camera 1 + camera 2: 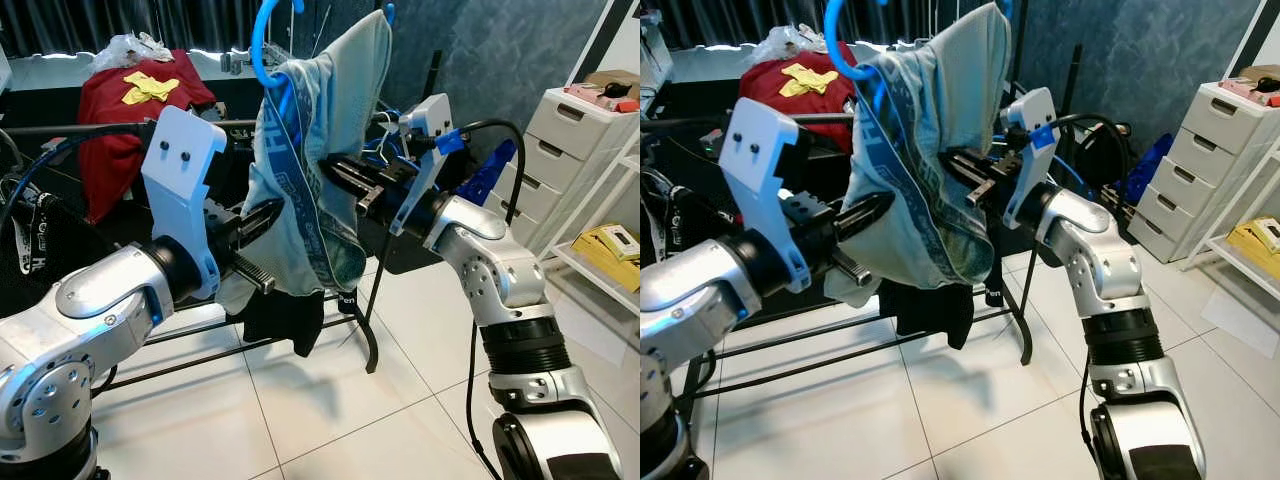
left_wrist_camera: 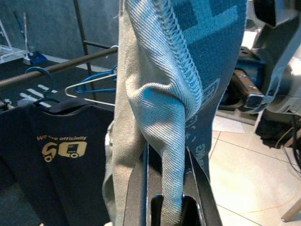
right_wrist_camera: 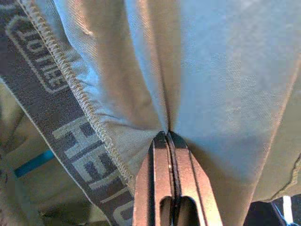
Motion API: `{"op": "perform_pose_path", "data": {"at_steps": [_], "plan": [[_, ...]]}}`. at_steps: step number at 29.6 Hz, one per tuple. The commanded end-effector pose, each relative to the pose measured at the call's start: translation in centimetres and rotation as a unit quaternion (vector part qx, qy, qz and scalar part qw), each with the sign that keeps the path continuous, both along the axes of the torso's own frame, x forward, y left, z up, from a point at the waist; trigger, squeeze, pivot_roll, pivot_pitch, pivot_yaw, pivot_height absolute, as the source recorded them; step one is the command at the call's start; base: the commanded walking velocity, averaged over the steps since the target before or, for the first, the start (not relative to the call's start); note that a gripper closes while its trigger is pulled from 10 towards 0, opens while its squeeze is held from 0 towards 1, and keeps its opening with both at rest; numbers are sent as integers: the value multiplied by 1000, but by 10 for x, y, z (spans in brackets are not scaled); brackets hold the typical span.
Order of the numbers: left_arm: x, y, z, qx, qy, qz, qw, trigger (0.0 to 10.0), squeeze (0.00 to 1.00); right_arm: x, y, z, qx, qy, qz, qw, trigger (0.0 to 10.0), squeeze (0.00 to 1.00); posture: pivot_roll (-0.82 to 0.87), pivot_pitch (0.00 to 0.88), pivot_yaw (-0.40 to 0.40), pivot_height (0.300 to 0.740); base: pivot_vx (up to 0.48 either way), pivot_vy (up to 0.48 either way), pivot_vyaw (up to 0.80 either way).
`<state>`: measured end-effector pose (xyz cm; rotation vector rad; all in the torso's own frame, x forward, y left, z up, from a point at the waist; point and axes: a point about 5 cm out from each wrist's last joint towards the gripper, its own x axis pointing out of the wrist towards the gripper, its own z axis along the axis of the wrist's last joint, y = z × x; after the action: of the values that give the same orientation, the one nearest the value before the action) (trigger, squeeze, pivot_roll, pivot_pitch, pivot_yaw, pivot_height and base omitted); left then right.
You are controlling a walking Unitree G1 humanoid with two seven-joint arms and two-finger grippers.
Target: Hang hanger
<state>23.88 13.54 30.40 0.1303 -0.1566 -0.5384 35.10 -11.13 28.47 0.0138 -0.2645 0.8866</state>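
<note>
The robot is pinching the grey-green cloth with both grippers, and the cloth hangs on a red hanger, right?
Almost. Both the left gripper and the right gripper do pinch the grey-green cloth, but the hanger is blue, not red, as the left eye view shows. The red thing there is a garment lying further back.

so the blue plastic hanger [image 1: 268, 45] is upright, hook on top, with a pale grey-blue garment [image 1: 320, 150] draped over it, hanging bunched.
</note>
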Motion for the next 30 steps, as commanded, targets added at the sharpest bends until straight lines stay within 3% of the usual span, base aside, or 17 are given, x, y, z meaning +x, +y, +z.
{"op": "perform_pose_path", "data": {"at_steps": [1, 3, 5, 7, 10, 15, 16, 17, 18, 19, 25, 29, 30], "plan": [[3, 16, -8, 49, 0, 44, 998, 10000, 0, 2, -8, 13, 43, -3, -8, 999, 0, 0, 22, 0, -89, 740, 0, 0, 0], [4, 24, -10, 64, -1, 62, 996, 10000, 0, 3, -10, 16, 58, -1, -6, 998, 0, 0, 22, 0, -89, 740, 0, 0, 0], [6, 47, -18, 102, 2, 107, 989, 10000, 0, 4, -17, 25, 94, 0, -5, 996, 0, 0, 20, 0, -89, 740, 0, 0, 0], [4, 58, -20, 129, 1, 123, 984, 10000, 0, 5, -22, 31, 112, 0, -6, 994, 0, 0, 19, 0, -89, 740, 0, 0, 0], [3, 76, -21, 138, 6, 151, 979, 10000, 0, 7, -32, 40, 137, -4, -14, 990, 0, 0, 13, 0, -88, 740, 0, 0, 0], [3, 81, -20, 142, 5, 163, 976, 10000, 0, 8, -35, 43, 143, -5, -18, 990, 0, 0, 13, 0, -88, 740, 0, 0, 0], [3, 78, -16, 119, 0, 158, 980, 10000, 0, 8, -32, 34, 113, 6, -14, 993, 0, 0, 9, 0, -90, 740, 0, 0, 0], [3, 78, -16, 119, 0, 158, 980, 10000, 0, 8, -32, 34, 113, 6, -14, 993, 0, 0, 9, 0, -90, 740, 0, 0, 0], [4, 72, -13, 92, -7, 145, 985, 10000, 0, 6, -26, 22, 78, 21, -1, 997, 7294, 290, 7, 0, -91, 740, 0, 0, 0], [5, 61, -11, 64, -11, 126, 990, 10000, 0, 1, -18, 12, 57, 35, 24, 998, 10000, 1000, 8, 0, -92, 740, 0, 0, 0], [6, 41, -9, 27, -17, 89, 996, 10000, 0, -8, -5, 4, 40, 42, 71, 996, 10000, 1000, 9, 0, -92, 740, 0, 0, 0], [8, 36, -8, 11, -20, 82, 996, 10000, 0, -11, -3, 3, 34, 39, 83, 995, 10000, 1000, 10, 0, -94, 740, 0, 0, 0], [10, 32, -5, -10, -23, 76, 997, 10000, 0, -12, -1, 0, 19, 33, 87, 996, 10000, 1000, 9, 0, -93, 740, 0, 0, 0]]}}
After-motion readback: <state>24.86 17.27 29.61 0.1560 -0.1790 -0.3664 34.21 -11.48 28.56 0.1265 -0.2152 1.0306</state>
